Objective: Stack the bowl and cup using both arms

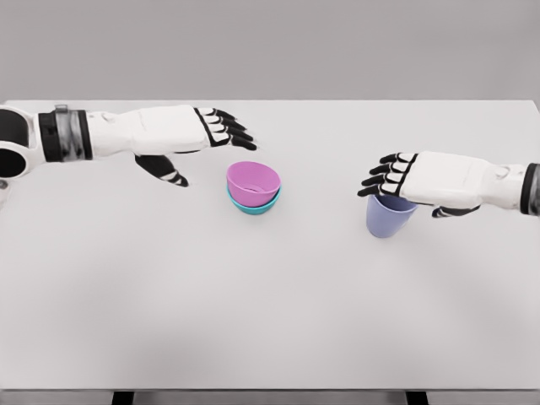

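Bowl stack is looking done: pink bowl is sitting tilted inside the teal bowl, just left of center on the white surface. Cup is standing upright at 3 o'clock of the bowls, well apart from them, not yet stacked. So the bowl half is finished and the cup half is left, judging from the layout.

Right hand is hovering over the cup rim at the cup's 12 o'clock, fingers extended and slightly bent, pointing toward 9 o'clock. Fingertips are overlapping the rim in this view; probably touching or just above it, hard to tell from this angle. It is not wrapping the cup, so nothing is being held.

Left hand is hanging at 10 o'clock of the bowls, near but apart from them, fingers loosely spread, thumb dropping down, holding nothing.

Next move is likely closing the right hand around the cup and carrying it to the bowls.
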You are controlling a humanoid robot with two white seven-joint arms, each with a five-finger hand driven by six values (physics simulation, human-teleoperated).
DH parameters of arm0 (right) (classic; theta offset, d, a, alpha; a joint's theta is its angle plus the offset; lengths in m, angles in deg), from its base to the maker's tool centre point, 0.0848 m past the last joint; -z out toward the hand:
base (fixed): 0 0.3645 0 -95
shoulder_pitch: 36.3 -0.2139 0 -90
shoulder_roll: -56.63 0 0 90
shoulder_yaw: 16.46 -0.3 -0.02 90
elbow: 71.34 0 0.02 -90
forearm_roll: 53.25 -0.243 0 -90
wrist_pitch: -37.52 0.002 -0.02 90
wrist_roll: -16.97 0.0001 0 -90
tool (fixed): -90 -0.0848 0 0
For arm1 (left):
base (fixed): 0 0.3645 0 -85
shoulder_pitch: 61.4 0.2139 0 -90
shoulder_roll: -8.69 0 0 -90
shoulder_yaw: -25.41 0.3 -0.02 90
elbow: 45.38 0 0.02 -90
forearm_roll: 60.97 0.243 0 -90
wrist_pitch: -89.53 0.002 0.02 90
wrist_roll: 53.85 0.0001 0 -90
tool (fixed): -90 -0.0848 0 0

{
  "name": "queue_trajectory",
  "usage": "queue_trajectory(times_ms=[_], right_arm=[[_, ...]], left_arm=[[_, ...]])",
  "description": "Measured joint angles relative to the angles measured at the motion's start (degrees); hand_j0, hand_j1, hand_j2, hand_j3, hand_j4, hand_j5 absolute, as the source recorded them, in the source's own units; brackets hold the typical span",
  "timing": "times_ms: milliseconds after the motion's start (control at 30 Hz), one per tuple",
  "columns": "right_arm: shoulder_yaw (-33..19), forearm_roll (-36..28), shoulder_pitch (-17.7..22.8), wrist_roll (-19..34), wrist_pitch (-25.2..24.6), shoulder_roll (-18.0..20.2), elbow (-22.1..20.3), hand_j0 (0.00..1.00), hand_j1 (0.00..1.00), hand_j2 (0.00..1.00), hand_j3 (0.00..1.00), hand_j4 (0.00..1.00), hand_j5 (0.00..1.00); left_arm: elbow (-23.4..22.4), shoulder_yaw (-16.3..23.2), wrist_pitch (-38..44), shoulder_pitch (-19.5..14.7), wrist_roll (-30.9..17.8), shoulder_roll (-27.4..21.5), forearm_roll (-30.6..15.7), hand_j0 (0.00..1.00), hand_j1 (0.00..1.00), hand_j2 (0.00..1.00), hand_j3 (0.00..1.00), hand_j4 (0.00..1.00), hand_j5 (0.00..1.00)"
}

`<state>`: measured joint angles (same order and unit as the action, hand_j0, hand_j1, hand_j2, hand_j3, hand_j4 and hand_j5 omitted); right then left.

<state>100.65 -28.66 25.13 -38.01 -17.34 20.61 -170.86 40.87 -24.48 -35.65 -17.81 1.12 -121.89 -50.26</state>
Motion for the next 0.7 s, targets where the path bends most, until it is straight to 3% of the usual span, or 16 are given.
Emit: queue_trajectory(times_ms=[233, 400, 700], right_arm=[[0.25, 0.65, -1.14, 0.0, 0.0, -1.2, 1.8, 1.0, 1.0, 1.0, 1.0, 1.0, 1.0], [1.07, 1.23, -1.76, 0.0, 0.0, -2.09, 2.68, 1.0, 1.0, 1.0, 1.0, 1.0, 1.0], [2.23, 3.24, -2.11, 0.0, 0.01, -3.52, 5.45, 1.0, 1.0, 1.0, 1.0, 1.0, 1.0]], left_arm=[[-2.82, -0.47, -0.01, 3.43, 0.0, -7.18, -17.24, 1.0, 1.0, 1.0, 1.0, 1.0, 1.0], [-7.96, -0.64, -0.02, 9.67, 0.0, -9.06, -27.2, 1.0, 1.0, 1.0, 1.0, 1.0, 1.0], [-12.99, -0.69, 0.02, 15.47, 0.01, -11.08, -41.08, 1.0, 1.0, 1.0, 1.0, 1.0, 1.0]])
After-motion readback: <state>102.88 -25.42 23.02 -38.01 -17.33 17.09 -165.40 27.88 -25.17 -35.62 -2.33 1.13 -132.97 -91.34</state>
